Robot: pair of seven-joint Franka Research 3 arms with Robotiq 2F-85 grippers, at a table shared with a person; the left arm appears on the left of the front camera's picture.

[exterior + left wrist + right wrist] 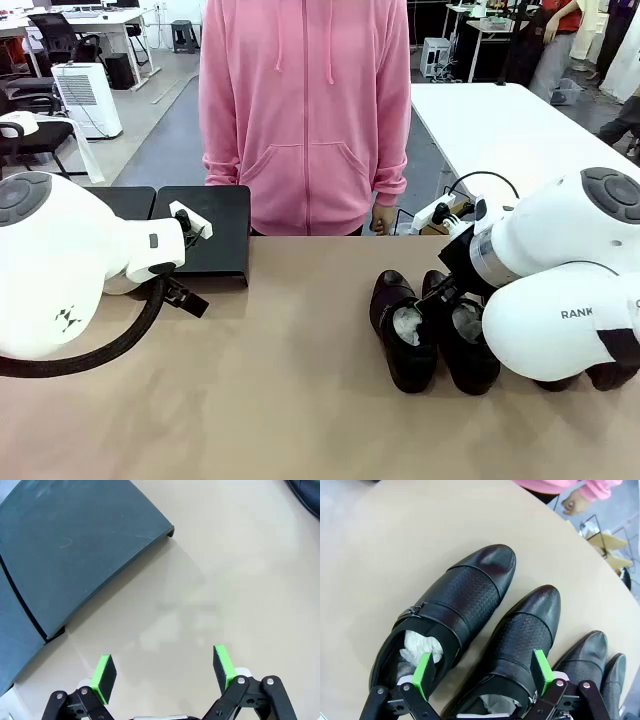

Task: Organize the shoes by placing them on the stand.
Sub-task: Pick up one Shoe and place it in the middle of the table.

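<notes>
Two glossy black shoes (402, 335) (465, 340) lie side by side right of the table's middle, white paper stuffed inside. In the right wrist view they are the nearest shoe (465, 595) and its neighbour (525, 630); two more shoes (582, 655) (612, 672) lie beyond. My right gripper (483, 672) is open low over the first pair; one green pad (425, 672) sits at the paper in the nearest shoe's opening, the other at the neighbour's outer side. The black stand (215, 235) (75, 545) sits at the far left. My left gripper (162, 672) hangs open over bare table beside it.
A person in a pink hoodie (305, 110) stands at the far edge, one hand (383, 220) hanging by the table. A small wire rack (440, 210) sits at the far right. My right arm's white body (560, 300) covers the two outer shoes in the front view.
</notes>
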